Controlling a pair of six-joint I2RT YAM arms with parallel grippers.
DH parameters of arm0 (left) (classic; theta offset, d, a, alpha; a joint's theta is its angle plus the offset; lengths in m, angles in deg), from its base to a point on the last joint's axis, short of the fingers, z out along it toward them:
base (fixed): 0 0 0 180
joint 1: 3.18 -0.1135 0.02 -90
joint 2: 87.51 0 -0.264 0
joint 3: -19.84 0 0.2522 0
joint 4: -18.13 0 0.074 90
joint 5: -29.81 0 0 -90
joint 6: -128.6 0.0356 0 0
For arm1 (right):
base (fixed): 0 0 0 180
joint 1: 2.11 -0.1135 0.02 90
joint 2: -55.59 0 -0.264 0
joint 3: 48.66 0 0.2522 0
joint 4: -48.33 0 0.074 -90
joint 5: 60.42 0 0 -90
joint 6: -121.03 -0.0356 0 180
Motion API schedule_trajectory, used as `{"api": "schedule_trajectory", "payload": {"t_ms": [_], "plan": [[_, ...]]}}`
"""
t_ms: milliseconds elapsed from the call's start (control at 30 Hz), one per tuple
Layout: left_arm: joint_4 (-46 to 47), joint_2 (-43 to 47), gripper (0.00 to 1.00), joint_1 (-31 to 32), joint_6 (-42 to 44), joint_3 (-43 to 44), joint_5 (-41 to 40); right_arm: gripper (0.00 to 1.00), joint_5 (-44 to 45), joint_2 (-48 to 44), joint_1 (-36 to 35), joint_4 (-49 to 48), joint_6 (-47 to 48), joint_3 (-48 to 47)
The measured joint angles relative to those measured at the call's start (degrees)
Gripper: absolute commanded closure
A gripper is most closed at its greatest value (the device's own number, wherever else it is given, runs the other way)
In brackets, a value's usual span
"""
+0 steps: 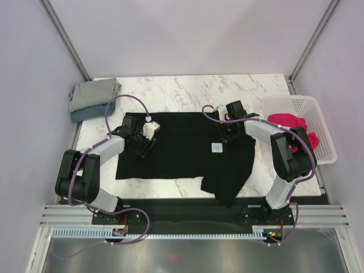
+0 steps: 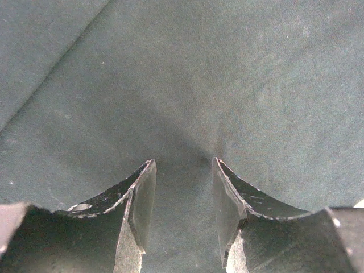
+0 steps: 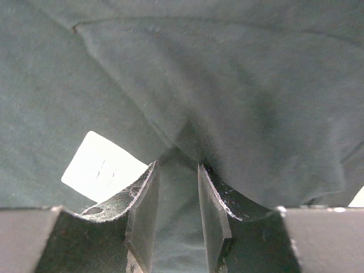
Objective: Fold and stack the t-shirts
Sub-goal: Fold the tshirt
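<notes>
The black t-shirt [image 1: 182, 148] lies spread on the marble table [image 1: 187, 91], with its small white tag [image 1: 216, 148] right of the middle and one part hanging toward the near edge. My left gripper [image 1: 138, 149] rests on the shirt's left part. In the left wrist view the left gripper [image 2: 182, 162] is open, with flat black cloth [image 2: 187, 85] between its jaws. My right gripper [image 1: 227, 135] is on the shirt's right part. In the right wrist view the right gripper [image 3: 177, 165] is part open at a raised fold of black cloth [image 3: 244, 102] next to the tag [image 3: 102, 165].
A grey t-shirt [image 1: 94, 94] lies folded on a dusty blue one [image 1: 85, 114] at the back left corner. A bright pink-red t-shirt [image 1: 287, 121] lies in the white mesh basket [image 1: 318, 114] off the table's right edge.
</notes>
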Motion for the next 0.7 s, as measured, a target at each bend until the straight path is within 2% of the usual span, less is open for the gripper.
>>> {"api": "schedule_trajectory", "payload": {"t_ms": [367, 700], "plan": [[0.6, -0.5, 0.49, 0.0, 0.0, -0.3, 0.0, 0.59, 2.9, 1.2, 0.3, -1.4, 0.4, -4.0], [0.8, -0.5, 0.49, 0.0, 0.0, -0.3, 0.0, 0.59, 1.2, 0.9, 0.3, -1.8, 0.4, -3.9]]}}
